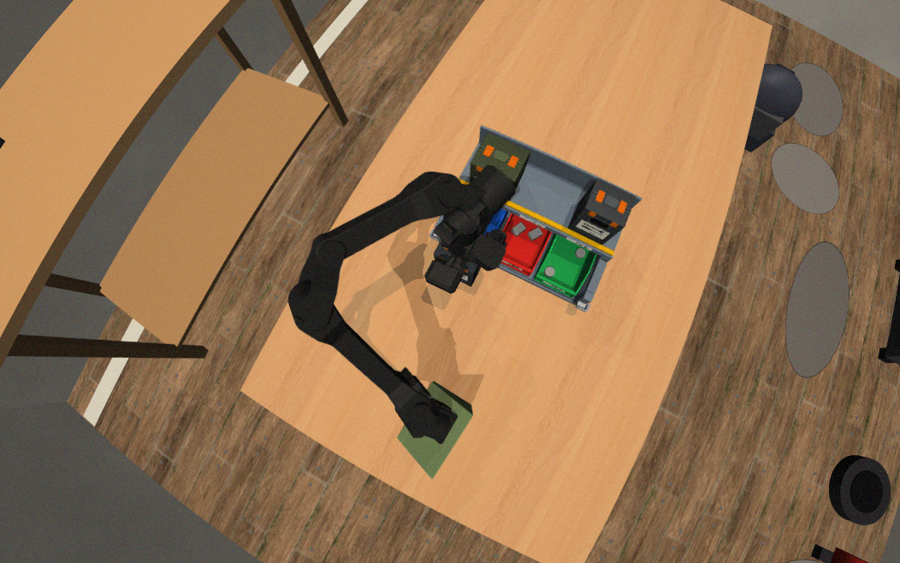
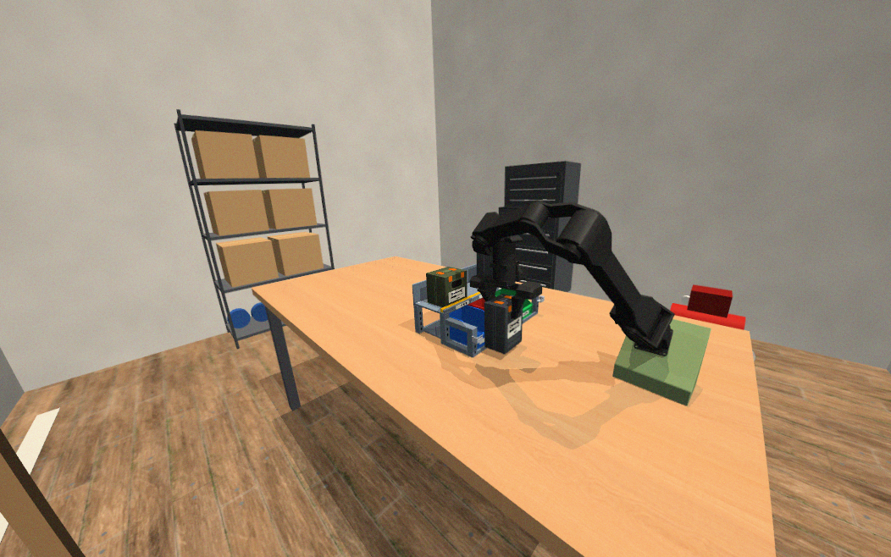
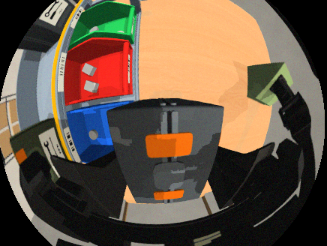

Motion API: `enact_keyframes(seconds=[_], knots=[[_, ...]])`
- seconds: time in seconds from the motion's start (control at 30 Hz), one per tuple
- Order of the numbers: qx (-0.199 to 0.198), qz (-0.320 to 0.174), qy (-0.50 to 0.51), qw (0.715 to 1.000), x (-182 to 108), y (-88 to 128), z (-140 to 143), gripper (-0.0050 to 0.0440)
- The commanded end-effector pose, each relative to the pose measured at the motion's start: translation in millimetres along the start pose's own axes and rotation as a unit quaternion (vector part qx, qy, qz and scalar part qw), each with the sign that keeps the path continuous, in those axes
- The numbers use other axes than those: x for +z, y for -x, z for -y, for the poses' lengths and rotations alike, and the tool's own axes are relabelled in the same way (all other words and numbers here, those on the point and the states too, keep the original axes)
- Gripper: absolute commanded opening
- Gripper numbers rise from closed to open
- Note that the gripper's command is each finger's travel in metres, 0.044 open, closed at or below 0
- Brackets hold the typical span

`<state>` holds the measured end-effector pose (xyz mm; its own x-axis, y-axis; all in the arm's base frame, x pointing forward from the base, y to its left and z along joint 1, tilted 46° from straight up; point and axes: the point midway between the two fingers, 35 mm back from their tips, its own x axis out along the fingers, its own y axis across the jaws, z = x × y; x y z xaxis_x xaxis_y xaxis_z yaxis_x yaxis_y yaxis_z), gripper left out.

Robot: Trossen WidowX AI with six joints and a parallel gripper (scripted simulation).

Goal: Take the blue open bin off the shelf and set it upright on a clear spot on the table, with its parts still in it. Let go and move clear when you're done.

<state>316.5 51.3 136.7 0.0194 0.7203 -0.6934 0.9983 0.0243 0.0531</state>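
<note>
The blue open bin (image 1: 496, 222) (image 2: 471, 317) (image 3: 80, 121) sits upright in the lower front bay of the small grey shelf (image 1: 541, 192) (image 3: 31, 79), left of a red bin in the top view. A round grey part (image 3: 93, 135) lies in it. My gripper (image 1: 466, 263) (image 2: 504, 299) (image 3: 164, 145) is shut on a dark grey case (image 2: 502, 331) (image 3: 202, 124) with orange latches. The case is upright, directly in front of the blue bin, and hides part of it in the wrist view. Whether the case touches the table (image 1: 597, 398) (image 2: 407, 381) (image 3: 195, 49) is not clear.
A red bin (image 1: 527, 248) (image 3: 109, 76) with two blocks and a green bin (image 1: 565, 269) (image 3: 112, 24) sit beside it. An olive case (image 1: 507, 145) (image 2: 443, 286) and another dark case (image 1: 606, 212) stand on the upper deck. The green base block (image 1: 431, 458) (image 2: 683, 348) carries my arm.
</note>
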Motion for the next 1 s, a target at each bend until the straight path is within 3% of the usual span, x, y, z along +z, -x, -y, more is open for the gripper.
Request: enact_keyframes(seconds=[0.0,0.07,0.97], knots=[[0.020,0.005,0.004,1.000,-1.9,12.9,-1.5,0.0000],[0.010,0.003,0.006,1.000,-2.8,6.0,-1.6,0.0000],[0.020,0.005,0.004,1.000,-2.0,12.9,-1.5,0.0000]])
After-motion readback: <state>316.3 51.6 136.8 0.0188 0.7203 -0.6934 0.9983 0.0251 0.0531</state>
